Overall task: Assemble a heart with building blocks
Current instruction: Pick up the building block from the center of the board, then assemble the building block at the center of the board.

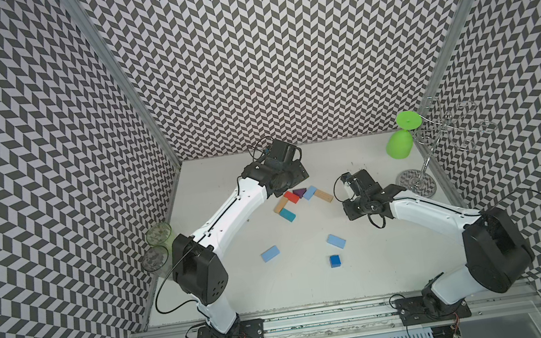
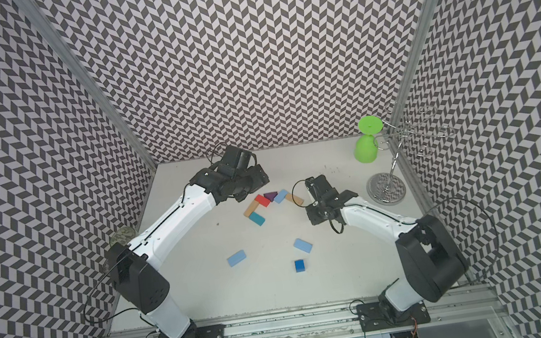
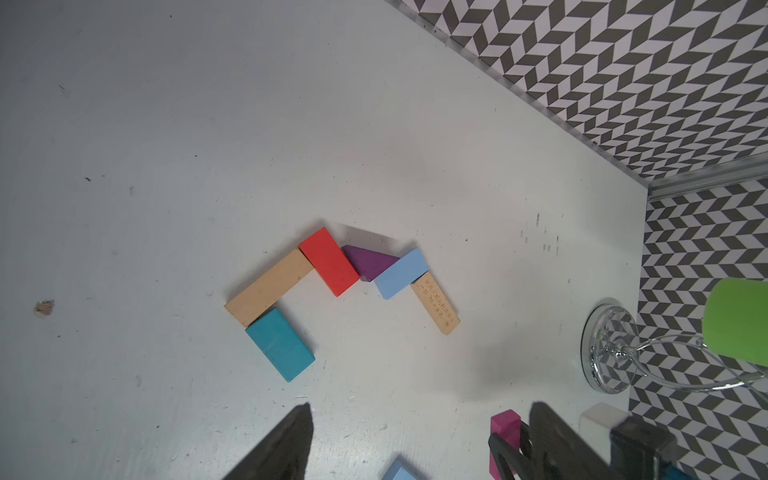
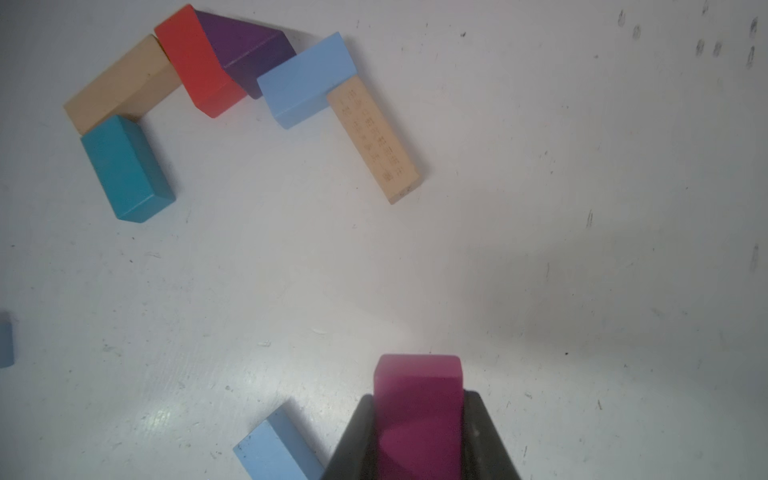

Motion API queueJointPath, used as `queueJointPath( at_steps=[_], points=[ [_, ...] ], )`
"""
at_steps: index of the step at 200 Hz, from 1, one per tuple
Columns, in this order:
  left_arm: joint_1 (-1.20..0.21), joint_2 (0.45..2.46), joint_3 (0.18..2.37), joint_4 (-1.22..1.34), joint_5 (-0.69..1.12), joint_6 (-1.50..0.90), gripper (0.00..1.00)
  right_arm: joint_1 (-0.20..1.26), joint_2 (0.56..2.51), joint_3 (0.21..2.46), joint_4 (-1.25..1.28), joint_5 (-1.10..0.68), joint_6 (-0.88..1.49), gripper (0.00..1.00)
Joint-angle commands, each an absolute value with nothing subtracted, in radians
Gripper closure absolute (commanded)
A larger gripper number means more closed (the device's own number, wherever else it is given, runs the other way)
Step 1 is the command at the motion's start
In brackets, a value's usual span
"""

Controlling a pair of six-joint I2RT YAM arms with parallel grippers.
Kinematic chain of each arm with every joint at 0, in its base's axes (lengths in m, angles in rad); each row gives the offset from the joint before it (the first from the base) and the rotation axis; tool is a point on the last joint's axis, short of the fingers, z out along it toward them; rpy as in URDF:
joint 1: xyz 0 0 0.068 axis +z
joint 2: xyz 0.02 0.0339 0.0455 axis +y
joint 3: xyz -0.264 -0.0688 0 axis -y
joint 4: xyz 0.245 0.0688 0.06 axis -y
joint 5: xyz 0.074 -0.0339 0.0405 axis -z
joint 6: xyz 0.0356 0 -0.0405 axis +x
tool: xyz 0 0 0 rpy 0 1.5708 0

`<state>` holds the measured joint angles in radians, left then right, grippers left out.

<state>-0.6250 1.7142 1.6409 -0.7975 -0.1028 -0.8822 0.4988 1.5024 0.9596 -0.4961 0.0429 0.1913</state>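
Observation:
A partial heart outline lies at the table's middle back: teal block (image 1: 287, 215), tan block (image 1: 280, 205), red block (image 1: 291, 196), purple triangle (image 1: 299, 192), light blue block (image 1: 309, 192) and a second tan block (image 1: 323, 196). Two loose light blue blocks (image 1: 270, 253) (image 1: 336, 241) and a blue cube (image 1: 335, 260) lie nearer the front. My left gripper (image 3: 422, 409) is open and holds nothing, high over the outline's left part. My right gripper (image 4: 419, 399) is shut on a magenta block (image 4: 417, 374), just right of the outline's open right end and above the table.
A green goblet (image 1: 400, 144) hangs upside down on a wire rack with a round base (image 1: 418, 183) at the back right. Two clear tumblers (image 1: 159, 234) stand against the left wall. Patterned walls close three sides.

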Motion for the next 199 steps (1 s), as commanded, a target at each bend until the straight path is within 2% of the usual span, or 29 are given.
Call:
queueJointPath(
  at_steps=[1,18,31,51,91,121,199],
  points=[
    [-0.611,1.649,1.545,-0.769,-0.150,-0.793,0.16,0.499,1.503,0.951,-0.476,-0.047,0.324,1.00],
    [-0.585,1.568,1.438,-0.712,-0.155,-0.790,0.16,0.506,1.488,0.939,-0.435,-0.109,0.414,1.00],
    [-0.554,1.523,1.375,-0.691,-0.146,-0.788,0.16,0.514,1.478,0.939,-0.443,-0.043,0.597,1.00],
    [-0.512,1.482,1.326,-0.683,-0.135,-0.776,0.16,0.519,1.553,1.011,-0.501,-0.088,0.712,1.00],
    [-0.462,1.444,1.283,-0.683,-0.154,-0.749,0.16,0.601,1.658,1.129,-0.584,0.106,0.993,1.00],
    [-0.441,1.432,1.250,-0.681,-0.157,-0.738,0.16,0.652,1.790,1.273,-0.701,0.182,1.070,1.00],
    [-0.403,1.411,1.162,-0.659,-0.149,-0.732,0.16,0.680,1.968,1.417,-0.735,0.236,1.124,1.00]
  ],
)
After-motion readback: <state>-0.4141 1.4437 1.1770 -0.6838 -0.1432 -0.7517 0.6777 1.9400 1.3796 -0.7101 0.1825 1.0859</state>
